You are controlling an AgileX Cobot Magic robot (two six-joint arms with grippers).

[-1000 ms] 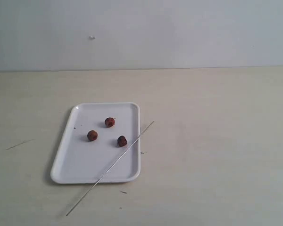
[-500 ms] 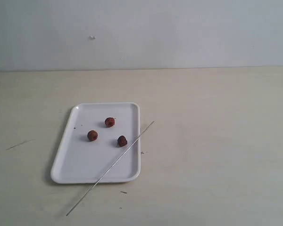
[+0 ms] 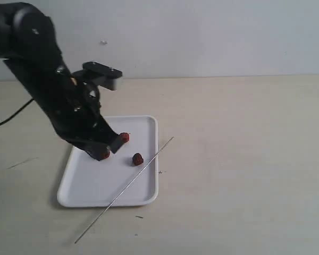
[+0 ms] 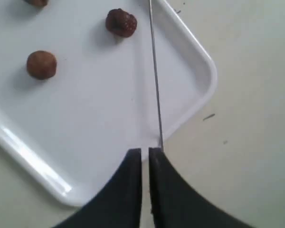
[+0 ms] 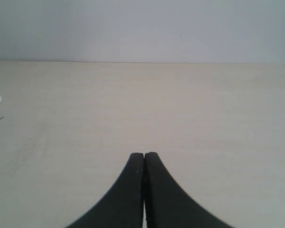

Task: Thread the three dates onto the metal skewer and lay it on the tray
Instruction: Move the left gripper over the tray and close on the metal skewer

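Dates lie loose on the white tray, left of centre in the exterior view. The right date is just beside the metal skewer. The upper date and the left date are both partly behind the left gripper. The skewer runs diagonally over the tray's right rim onto the table. Left fingers stand a slit apart, empty. The right gripper, fingers pressed together, hangs above the table.
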